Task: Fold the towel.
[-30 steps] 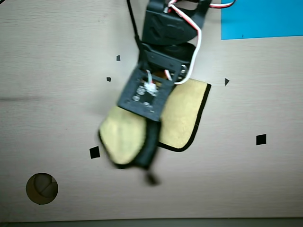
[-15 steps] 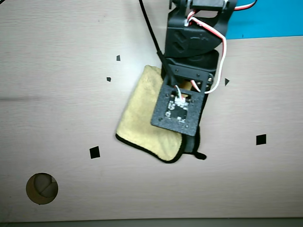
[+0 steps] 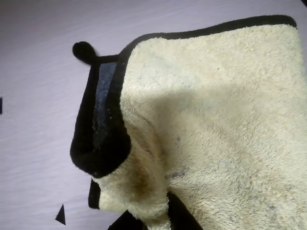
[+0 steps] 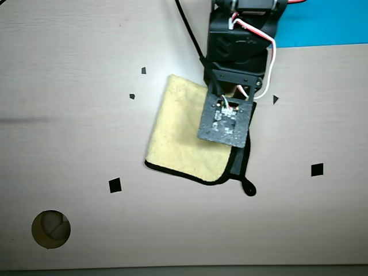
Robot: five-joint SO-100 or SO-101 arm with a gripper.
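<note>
The black arm (image 4: 236, 52) and its wrist board cover the gripper completely in the overhead view, and the wrist view shows only a dark sliver at the bottom edge that may be a fingertip, so though the jaws are closed, whether they pinch anything cannot be told. Directly under the arm lies the pale yellow fuzzy terry towel with thin black edge trim (image 4: 178, 135), doubled over on the light wood-grain table (image 4: 69, 69); its right part is hidden beneath the wrist board. In the wrist view the towel (image 3: 216, 124) fills most of the frame and runs off the right and bottom edges, its trimmed corner curled over, the small black loop (image 3: 84, 51) poking out at upper left. In the overhead view the loop (image 4: 248, 187) lies below the board.
</note>
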